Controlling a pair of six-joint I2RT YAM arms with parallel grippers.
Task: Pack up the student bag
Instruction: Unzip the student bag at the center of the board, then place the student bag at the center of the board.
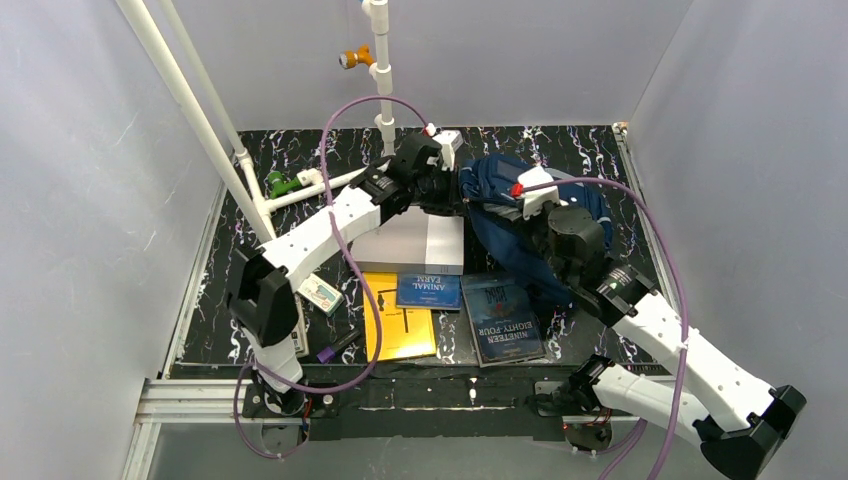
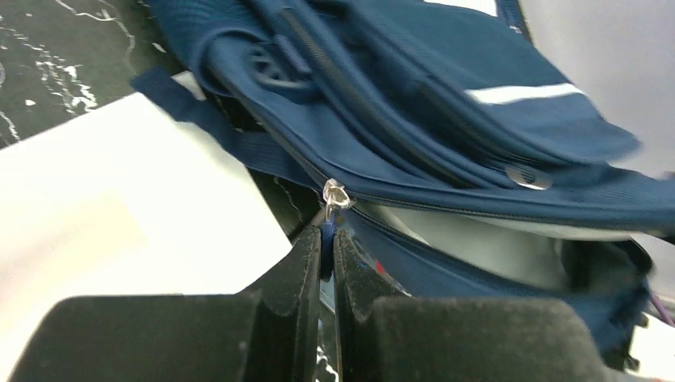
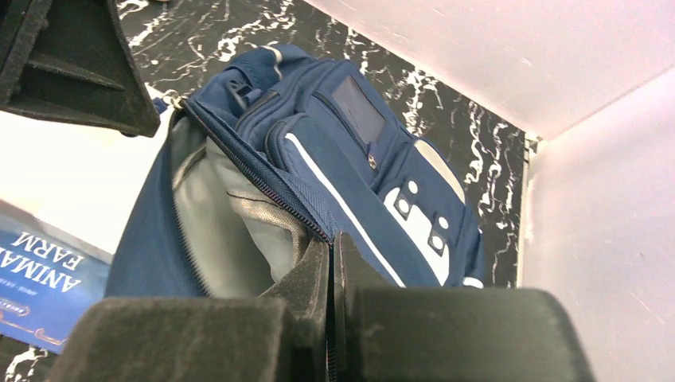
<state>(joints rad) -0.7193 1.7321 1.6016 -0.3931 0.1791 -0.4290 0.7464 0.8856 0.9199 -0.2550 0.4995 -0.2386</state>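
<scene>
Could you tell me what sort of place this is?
Likely a robot test cell: plain white walls enclose a black marbled tabletop, with a white pipe frame and two robot arms mounted.

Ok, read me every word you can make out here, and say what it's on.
"ANIMAL FARM": light blue book
"NINETEEN EIGHTY-FOUR": dark blue book
Yellow book, small box: print too small to read.
Student bag: no readable text.
</scene>
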